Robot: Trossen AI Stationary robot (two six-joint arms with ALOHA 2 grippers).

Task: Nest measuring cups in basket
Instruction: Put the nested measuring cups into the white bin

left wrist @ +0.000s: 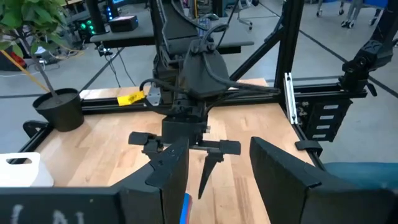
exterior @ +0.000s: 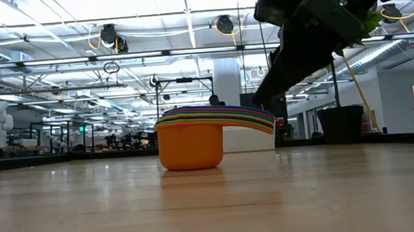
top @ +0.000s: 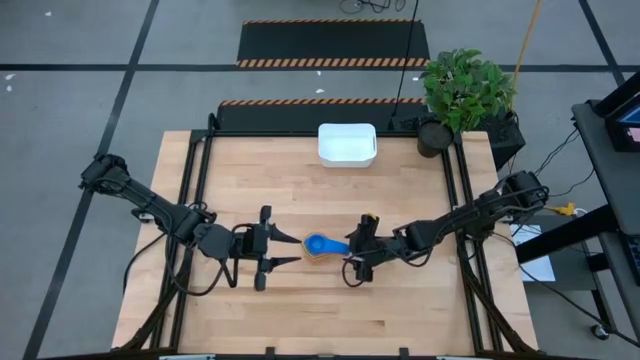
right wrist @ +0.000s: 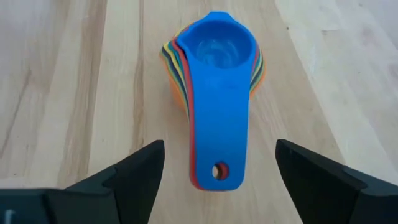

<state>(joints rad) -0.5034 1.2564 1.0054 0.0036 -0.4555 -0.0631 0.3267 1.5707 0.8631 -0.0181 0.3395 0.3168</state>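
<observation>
Measuring cups (top: pixel 322 245) sit nested in one stack on the bare wood near the middle of the worktop (top: pixel 300 310), not in the basket. Going by size, the worktop comes first: a pale wooden surface inside a dark metal frame, with both dark arms reaching in from its two sides. A leafy plant in a black pot (top: pixel 433 137) stands at the far right corner, on the wood. The basket (top: pixel 347 144), white and rectangular, rests at the far edge of the worktop, well apart from the stack; nothing can be seen inside it from above.

The left hand (top: pixel 285 250) is held high over the wood to the left of the stack, its fingers parted and pointing toward the cups without touching them; nothing is between them. The right hand (top: pixel 352 262) lies to the right of the stack, near the handle ends. In the right wrist view its two dark fingers (right wrist: pixel 130 177) stand wide apart on either side of the handles, clear of them and gripping nothing.

The stack itself is smallest. In the low view an orange cup (exterior: pixel 190 146) forms the outside and stands on the wood, with the coloured rims and handles of the others layered above it and fanning out to one side. From the right wrist view a bright blue cup (right wrist: pixel 221 53) sits innermost on top, its long flat handle with a hole at the end lying over the red, green and yellow edges beneath.
</observation>
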